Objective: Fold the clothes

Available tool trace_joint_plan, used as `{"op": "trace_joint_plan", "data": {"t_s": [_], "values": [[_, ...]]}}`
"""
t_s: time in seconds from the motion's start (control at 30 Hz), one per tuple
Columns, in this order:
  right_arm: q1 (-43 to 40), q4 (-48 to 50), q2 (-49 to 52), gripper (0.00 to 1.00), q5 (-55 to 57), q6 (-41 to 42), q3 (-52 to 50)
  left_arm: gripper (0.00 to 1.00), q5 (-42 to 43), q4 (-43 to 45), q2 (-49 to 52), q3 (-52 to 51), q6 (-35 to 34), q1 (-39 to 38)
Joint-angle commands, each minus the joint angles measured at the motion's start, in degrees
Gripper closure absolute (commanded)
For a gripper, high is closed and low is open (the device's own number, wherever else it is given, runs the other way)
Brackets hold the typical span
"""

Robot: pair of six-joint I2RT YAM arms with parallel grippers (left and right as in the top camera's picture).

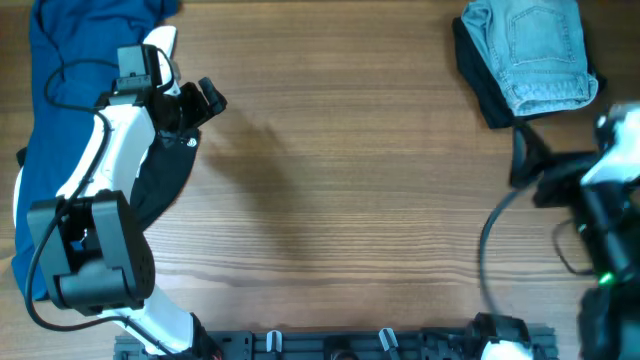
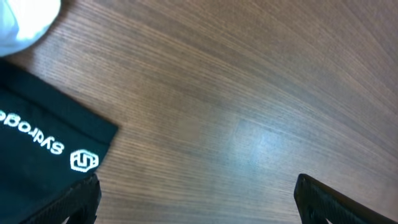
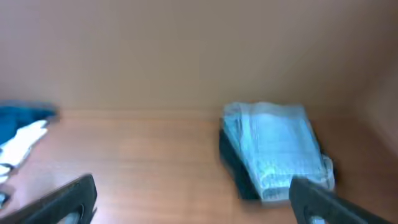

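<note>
Folded light-blue denim jeans (image 1: 535, 50) lie at the far right of the table on a folded dark garment (image 1: 480, 75); both show in the right wrist view (image 3: 277, 149). A black garment with a white logo (image 2: 43, 143) lies at the left under my left arm (image 1: 165, 180), beside a blue garment (image 1: 60, 110) and a white one (image 2: 25, 22). My left gripper (image 1: 205, 100) is open and empty over bare wood next to the black garment (image 2: 196, 202). My right gripper (image 3: 193, 199) is open and empty, near the right edge, short of the jeans (image 1: 525, 160).
The wooden table (image 1: 350, 200) stretches between the two piles. A rail with fixtures (image 1: 330, 345) runs along the front edge. A black cable (image 1: 490, 250) loops by the right arm.
</note>
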Motion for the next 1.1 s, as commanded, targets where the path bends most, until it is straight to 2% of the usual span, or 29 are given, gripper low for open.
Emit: {"op": "trace_joint_plan", "data": {"t_s": [0.0,0.1,0.13,0.17,0.23,0.37,0.97,1.07], "values": [[4.8,13.7,-9.5,0.00,-0.8,0.4,-20.3,0.00,-0.3,0.3,-0.6,0.0,0.9,-0.3],[8.7,33.2,-19.9,0.00,-1.8,0.5,-41.1,0.00,-0.3,0.3,-0.6,0.0,0.9,-0.3],[9.3,36.5,-22.5,0.00,-1.4,0.8,-45.4,0.00,-0.3,0.3,-0.6,0.0,0.9,-0.3],[9.7,39.8,-27.7,0.00,0.8,5.2,-52.1,0.00,-0.3,0.3,-0.6,0.0,0.9,-0.3],[9.7,40.2,-33.5,0.00,3.3,8.1,-58.7,0.00,-0.3,0.3,-0.6,0.0,0.9,-0.3],[9.7,40.3,-40.0,0.00,3.3,7.9,-65.8,0.01,-0.3,0.3,-0.6,0.0,0.9,-0.3],[9.8,40.5,-40.5,0.00,3.3,7.9,-67.1,0.00,-0.3,0.3,-0.6,0.0,0.9,-0.3],[9.8,40.5,-40.5,0.00,3.3,7.9,-67.1,0.00,-1.8,0.0,-3.1,0.0,0.9,-0.3]]}}
